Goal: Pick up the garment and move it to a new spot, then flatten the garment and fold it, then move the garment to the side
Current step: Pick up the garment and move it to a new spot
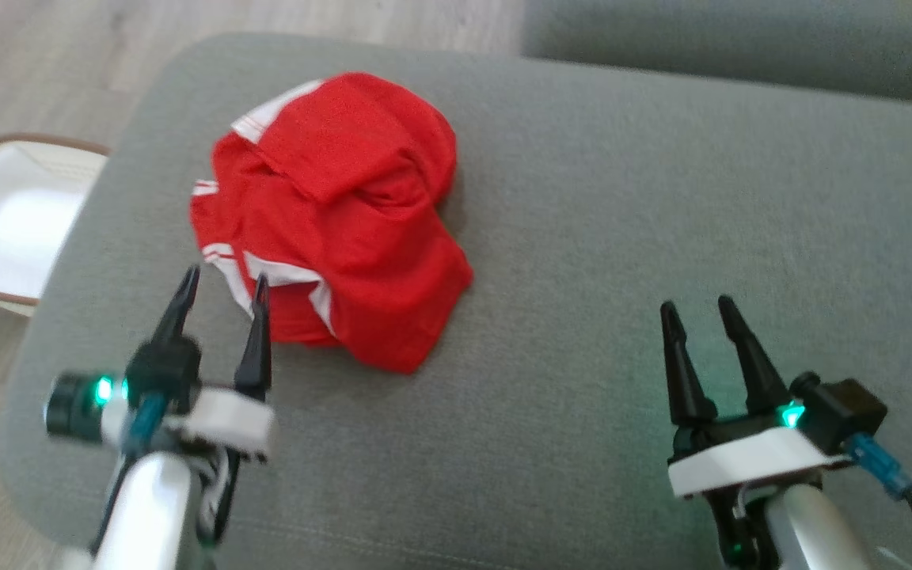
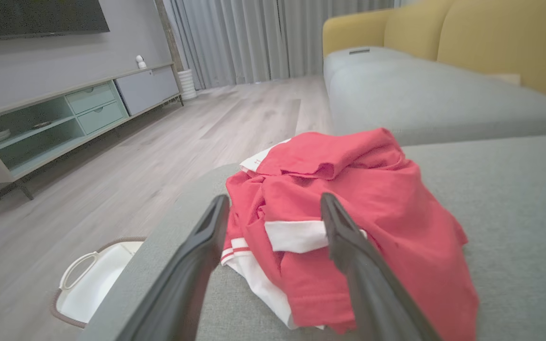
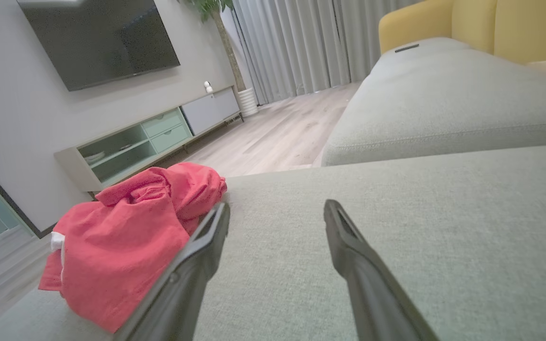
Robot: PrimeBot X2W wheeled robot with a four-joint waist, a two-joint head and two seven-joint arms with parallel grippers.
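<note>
My left pincer [image 1: 226,277] hovers with fingers spread wide at the near edge of the garment [image 1: 337,214], apparently lined up for a first pinch. My right pincer [image 1: 697,305], also parted and empty, hangs over bare cushion [image 1: 622,198] at four o'clock from the heap. The red, white-trimmed garment lies crumpled in a mound toward eleven o'clock on the grey cushion, not yet flattened.

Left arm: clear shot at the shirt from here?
Probably yes. The left gripper is open and aimed at the shirt, close to its near white-trimmed edge, with nothing between them on the cushion.
</note>
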